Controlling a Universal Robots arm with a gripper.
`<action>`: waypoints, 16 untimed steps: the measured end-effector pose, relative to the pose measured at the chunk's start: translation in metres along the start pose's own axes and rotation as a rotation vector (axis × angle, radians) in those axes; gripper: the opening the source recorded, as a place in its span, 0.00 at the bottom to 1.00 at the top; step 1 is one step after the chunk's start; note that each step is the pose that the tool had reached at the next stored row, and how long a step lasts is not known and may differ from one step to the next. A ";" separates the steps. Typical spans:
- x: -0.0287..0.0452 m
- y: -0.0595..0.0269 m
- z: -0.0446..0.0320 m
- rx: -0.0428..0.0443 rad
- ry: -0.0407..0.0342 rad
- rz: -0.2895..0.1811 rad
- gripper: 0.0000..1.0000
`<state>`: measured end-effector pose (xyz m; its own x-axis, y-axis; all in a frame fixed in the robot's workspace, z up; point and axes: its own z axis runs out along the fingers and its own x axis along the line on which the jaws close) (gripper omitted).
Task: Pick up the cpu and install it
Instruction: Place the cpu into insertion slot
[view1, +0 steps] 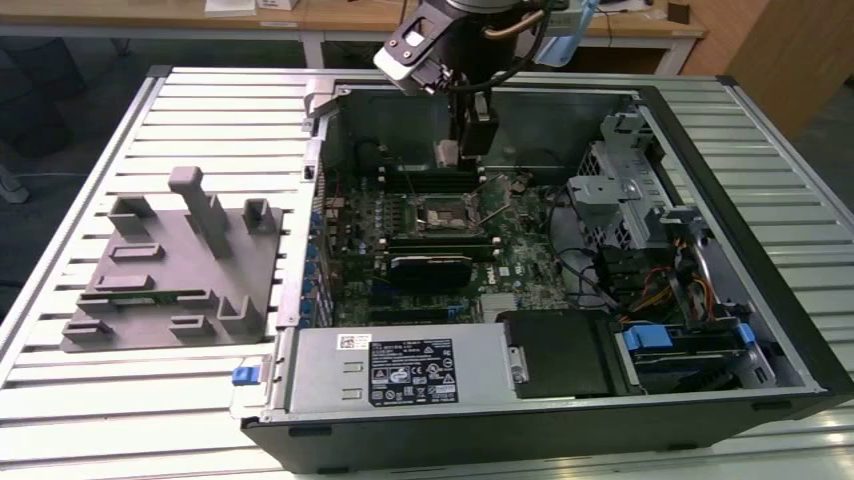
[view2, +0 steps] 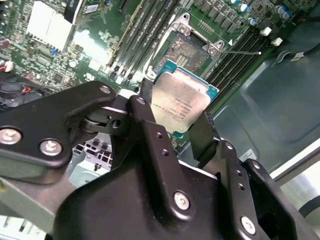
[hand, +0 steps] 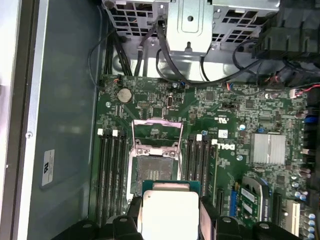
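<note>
The hand (view1: 467, 150) hangs inside the open computer case (view1: 747, 300) that lies on the slatted desk (view1: 120, 400), close to the case wall along the desk's far edge in the exterior view. Its two black fingers (view2: 200, 135) are closed part-way onto opposite edges of the cpu (view2: 181, 100). In both wrist views the cpu (hand: 169, 212) shows its silvery top, gripped above the green motherboard (hand: 240, 115) just beside the socket (hand: 154, 172), whose metal frame stands flipped open, while a grey slotted block (view1: 167, 270) sits on the desk between the case and the edge at the exterior view's left.
</note>
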<state>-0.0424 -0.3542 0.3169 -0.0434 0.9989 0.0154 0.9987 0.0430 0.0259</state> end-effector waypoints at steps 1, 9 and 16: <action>0.0001 0.0000 0.0010 0.0000 0.0051 0.000 0.54; 0.0028 -0.0002 0.0135 -0.0050 0.0150 -0.038 0.54; 0.0098 -0.0003 0.0263 -0.0054 0.0147 -0.033 0.54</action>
<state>-0.0425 -0.3440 0.2908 -0.0771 0.9966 0.0291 0.9966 0.0762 0.0320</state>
